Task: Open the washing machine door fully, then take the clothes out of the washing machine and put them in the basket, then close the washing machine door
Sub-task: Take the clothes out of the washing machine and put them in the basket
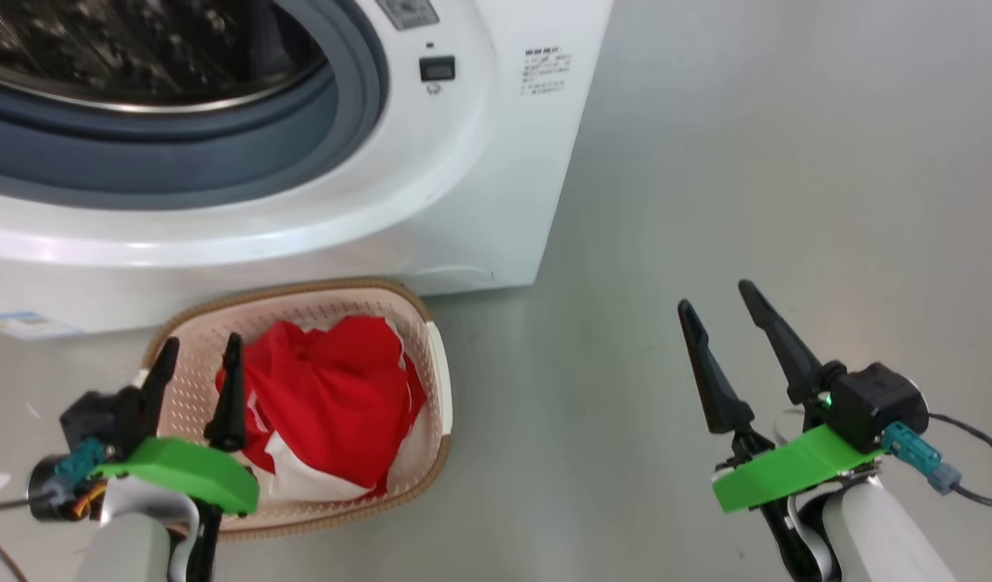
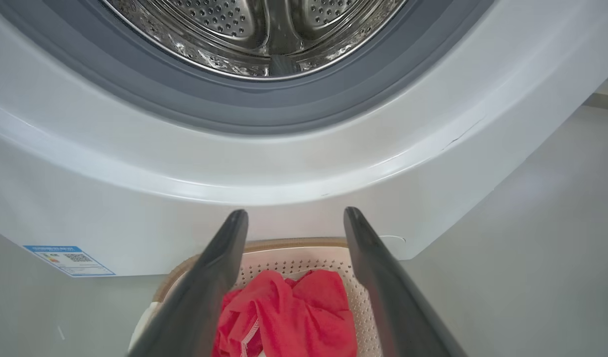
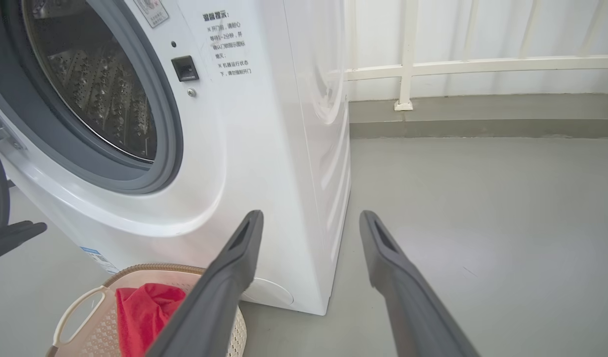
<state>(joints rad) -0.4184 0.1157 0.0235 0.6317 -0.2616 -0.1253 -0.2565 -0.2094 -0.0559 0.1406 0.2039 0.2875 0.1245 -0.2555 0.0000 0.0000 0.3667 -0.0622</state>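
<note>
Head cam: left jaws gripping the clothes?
No, the jaws of the left gripper stand open and empty above the basket, the red clothes lying loose inside it.

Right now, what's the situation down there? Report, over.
Left pincer open above basket, right pincer open over floor, both empty. Clothes in basket, washing machine open, drum looks empty. Nothing seen in the way.

Open floor [image 1: 746, 162] right of the washing machine [image 1: 463, 162]; basket [image 1: 301, 288] before it.
</note>
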